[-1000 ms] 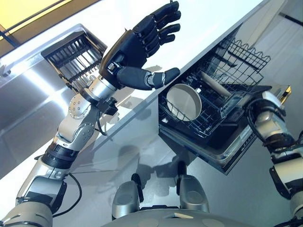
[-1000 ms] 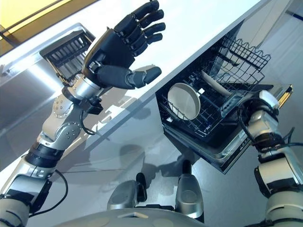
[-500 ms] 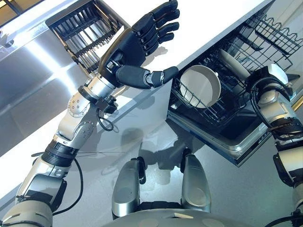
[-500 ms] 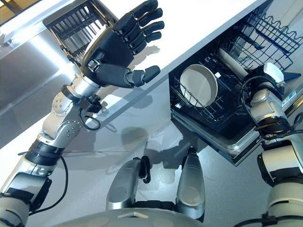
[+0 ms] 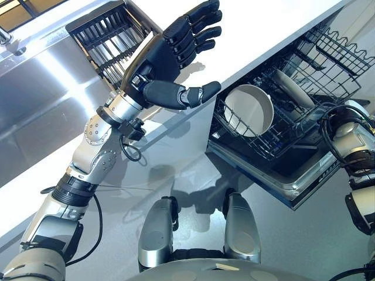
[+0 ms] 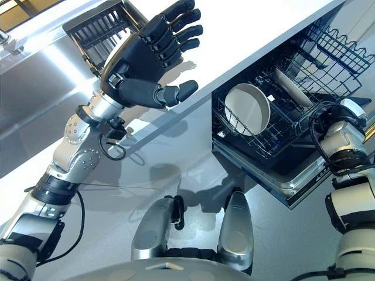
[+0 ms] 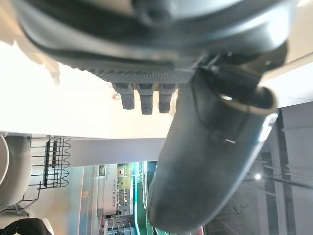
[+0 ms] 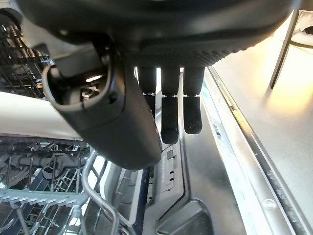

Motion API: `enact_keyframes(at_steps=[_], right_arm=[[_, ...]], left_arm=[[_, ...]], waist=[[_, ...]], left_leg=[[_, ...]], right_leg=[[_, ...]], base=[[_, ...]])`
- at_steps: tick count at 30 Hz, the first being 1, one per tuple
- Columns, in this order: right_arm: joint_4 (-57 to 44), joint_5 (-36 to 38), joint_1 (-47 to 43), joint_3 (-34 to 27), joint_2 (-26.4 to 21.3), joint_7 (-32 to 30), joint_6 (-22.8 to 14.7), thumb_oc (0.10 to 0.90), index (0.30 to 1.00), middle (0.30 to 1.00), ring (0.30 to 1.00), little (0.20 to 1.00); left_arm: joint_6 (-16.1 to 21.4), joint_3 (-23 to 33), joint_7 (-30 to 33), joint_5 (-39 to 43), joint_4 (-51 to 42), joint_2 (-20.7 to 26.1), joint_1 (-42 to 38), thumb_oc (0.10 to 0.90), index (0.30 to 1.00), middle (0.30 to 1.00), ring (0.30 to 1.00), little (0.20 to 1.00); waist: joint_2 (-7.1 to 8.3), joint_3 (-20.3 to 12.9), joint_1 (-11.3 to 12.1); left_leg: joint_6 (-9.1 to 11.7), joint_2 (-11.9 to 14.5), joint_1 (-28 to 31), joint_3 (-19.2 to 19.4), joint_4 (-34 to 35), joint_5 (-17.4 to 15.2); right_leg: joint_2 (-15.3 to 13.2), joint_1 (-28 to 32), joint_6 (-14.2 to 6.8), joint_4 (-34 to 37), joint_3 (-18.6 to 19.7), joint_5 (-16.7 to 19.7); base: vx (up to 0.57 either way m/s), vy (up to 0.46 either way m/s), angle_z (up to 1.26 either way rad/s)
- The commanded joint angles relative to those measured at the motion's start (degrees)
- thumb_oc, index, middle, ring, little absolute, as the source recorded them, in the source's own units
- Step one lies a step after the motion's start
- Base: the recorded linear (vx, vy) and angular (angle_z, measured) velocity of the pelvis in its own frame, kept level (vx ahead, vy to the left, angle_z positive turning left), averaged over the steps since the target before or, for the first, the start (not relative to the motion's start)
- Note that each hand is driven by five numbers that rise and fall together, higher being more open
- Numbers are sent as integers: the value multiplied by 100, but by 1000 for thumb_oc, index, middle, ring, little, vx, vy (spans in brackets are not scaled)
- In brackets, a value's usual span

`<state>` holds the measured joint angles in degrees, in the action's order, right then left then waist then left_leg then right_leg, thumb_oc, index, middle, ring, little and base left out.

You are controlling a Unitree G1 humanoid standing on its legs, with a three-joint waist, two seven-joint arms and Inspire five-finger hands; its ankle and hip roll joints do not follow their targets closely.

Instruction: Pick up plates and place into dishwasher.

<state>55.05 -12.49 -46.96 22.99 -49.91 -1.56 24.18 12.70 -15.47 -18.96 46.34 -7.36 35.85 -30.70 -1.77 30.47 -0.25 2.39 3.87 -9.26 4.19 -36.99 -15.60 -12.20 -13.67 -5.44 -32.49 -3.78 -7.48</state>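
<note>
**Plates racked, both hands empty**

White table (image 5: 263, 35) runs above an open dishwasher (image 5: 293, 187). Two plates stand on edge in its lower rack (image 5: 258, 146): a round one (image 5: 249, 109) facing outward, and another (image 5: 293, 88) behind it, long axis slanting along the wires. Left hand (image 5: 170, 55) hovers over the table, fingers spread. Right hand (image 8: 166, 105) hangs by the door, fingers straight. Loading looks unfinished here; next likely calls for fetching another plate.

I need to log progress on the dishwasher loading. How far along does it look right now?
Done: two white plates stand in the pulled-out dishwasher rack. In hand: nothing. The left robot hand is raised open above the white counter, and the right robot hand hangs open and empty by the dishwasher. Left: the dark drying rack beside the sink still holds a white plate, so perhaps loading that next.
</note>
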Motion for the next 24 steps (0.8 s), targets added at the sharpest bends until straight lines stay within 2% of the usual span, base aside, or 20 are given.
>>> enact_keyframes(at_steps=[1,5,7,16,21,24], right_arm=[[-7,-190,-128,82,-459,-315,-246,100,300,300,300,200],[43,34,-200,117,-247,-270,-336,100,300,300,300,200],[64,8,-222,134,-126,-191,-248,100,300,300,300,200],[912,15,-657,520,553,77,-375,100,300,300,300,200],[1138,315,-839,599,701,176,-301,100,300,300,300,200],[1130,799,-868,609,718,220,-433,100,300,300,300,200]], left_arm=[[536,342,-48,398,-470,-129,-67,800,900,900,900,900],[520,310,-35,374,-459,-167,-84,800,900,900,900,900],[546,274,-84,385,-433,-163,-113,800,900,900,900,900],[568,146,143,333,-434,-296,-335,800,900,900,900,900],[466,200,223,302,-492,-210,-342,800,900,900,900,900],[479,226,222,290,-531,-190,-330,800,900,900,900,900]], waist=[[231,-382,97],[191,-366,121],[171,-353,142],[-3,-131,277],[-94,-68,376],[-108,-68,403]], left_leg=[[-310,-37,82,-255,-40,-34],[-324,-47,9,-300,-163,-84],[-326,-66,-53,-331,-241,-101],[-345,-138,-390,-493,-475,-40],[-325,-190,-619,-564,-422,100],[-316,-189,-646,-582,-393,131]], right_leg=[[231,560,553,-578,-115,-517],[237,496,575,-692,-99,-573],[216,450,588,-757,-107,-586],[165,68,622,-1126,-77,-625],[129,-187,630,-1250,-120,-630],[106,-218,639,-1289,-151,-646]], base=[[0,0,0],[0,0,0],[0,0,0],[-22,10,2],[-68,-25,4],[-9,-33,7]])
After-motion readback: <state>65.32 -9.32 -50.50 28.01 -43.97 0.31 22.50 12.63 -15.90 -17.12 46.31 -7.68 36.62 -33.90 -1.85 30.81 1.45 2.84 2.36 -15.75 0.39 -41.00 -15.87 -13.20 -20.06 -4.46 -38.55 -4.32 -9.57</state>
